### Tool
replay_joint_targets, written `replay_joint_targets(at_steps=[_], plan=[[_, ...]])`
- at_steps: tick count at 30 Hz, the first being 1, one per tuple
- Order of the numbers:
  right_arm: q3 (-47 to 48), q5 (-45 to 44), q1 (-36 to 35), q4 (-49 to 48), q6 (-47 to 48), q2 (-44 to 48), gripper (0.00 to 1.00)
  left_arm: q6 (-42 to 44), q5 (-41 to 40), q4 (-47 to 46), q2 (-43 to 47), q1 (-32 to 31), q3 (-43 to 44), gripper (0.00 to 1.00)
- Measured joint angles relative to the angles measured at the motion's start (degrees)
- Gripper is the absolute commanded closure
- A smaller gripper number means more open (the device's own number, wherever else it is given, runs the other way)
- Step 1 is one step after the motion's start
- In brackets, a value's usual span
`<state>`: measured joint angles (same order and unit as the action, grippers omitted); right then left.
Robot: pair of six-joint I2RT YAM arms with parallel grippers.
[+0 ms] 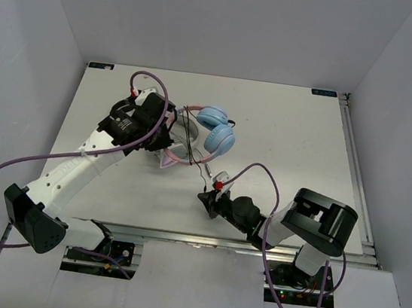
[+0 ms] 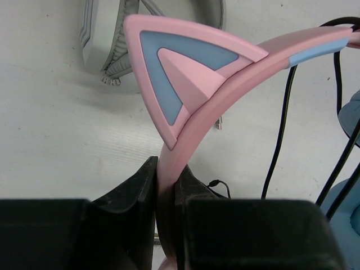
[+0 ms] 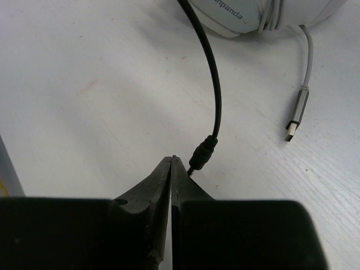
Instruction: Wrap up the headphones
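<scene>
The headphones have a pink cat-eared headband [image 2: 185, 135] and light blue ear cups [image 1: 220, 138]. My left gripper [image 2: 167, 164] is shut on the headband just below a cat ear [image 2: 174, 79]; in the top view this gripper [image 1: 163, 142] sits left of the cups. The thin dark cable [image 3: 215, 84] runs from the headphones toward the near edge and ends in a plug [image 3: 202, 154]. My right gripper [image 3: 171, 160] is shut with nothing between its jaws; the plug hangs in the air just beside its right finger. This gripper shows in the top view [image 1: 203, 197] too.
Grey-white headphones [image 2: 107, 39] lie under and beside the pink ones, also in the right wrist view [image 3: 264, 17]. Their grey cable ends in a USB plug [image 3: 296, 115] to the right of the dark plug. A raised rail [image 1: 352, 166] borders the table's right side.
</scene>
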<state>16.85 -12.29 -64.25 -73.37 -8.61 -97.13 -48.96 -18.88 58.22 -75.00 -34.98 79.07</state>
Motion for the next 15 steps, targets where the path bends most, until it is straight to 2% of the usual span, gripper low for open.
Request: replay_joint_targets(at_steps=[8,9,12,15], plan=[[-2.1,-2.2,1.2,-0.1,0.7,-0.6,0.92,1.3,3.6,-1.1,2.9,0.0,-0.5,1.0],[-2.7,-2.3,1.5,-0.2,0.8,-0.7,0.9,1.5,3.9,-1.2,3.3,0.0,-0.6,1.0],[-4.6,-2.3,2.1,-0.1,1.5,-0.6,0.72,2.0,4.4,-1.3,4.2,0.0,-0.8,1.0],[-6.5,-0.7,2.2,-0.2,2.7,0.1,0.61,2.3,4.5,-1.4,4.5,0.0,-0.8,1.0]])
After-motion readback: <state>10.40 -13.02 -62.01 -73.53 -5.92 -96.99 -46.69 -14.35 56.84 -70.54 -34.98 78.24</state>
